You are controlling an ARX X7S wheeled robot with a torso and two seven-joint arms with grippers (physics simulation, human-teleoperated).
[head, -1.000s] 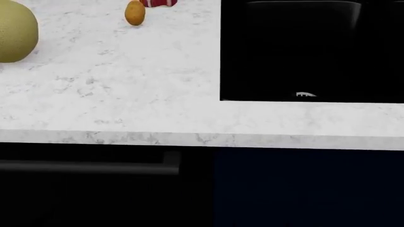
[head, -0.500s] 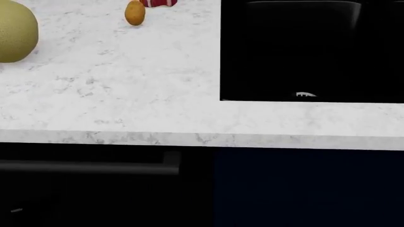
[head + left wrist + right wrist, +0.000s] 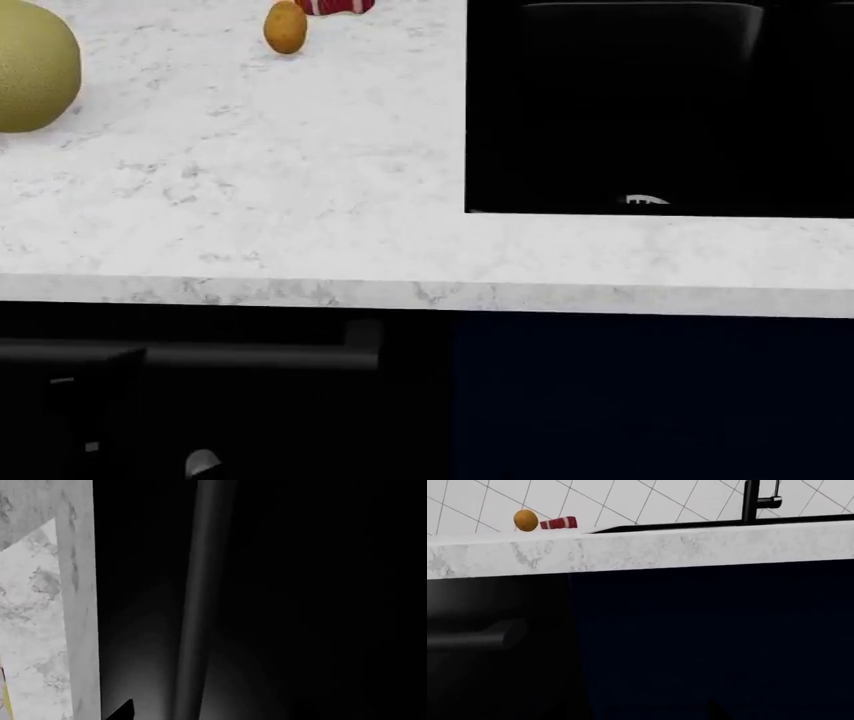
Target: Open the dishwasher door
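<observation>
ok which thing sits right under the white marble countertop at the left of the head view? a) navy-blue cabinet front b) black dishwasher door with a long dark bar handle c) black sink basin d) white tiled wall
b: in the head view the black dishwasher door with a long dark bar handle fills the space beneath the white marble countertop on the left.

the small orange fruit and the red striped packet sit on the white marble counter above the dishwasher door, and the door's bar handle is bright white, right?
Not quite: the long bar handle on the black dishwasher door is dark, per the head view. The rest holds.
</observation>
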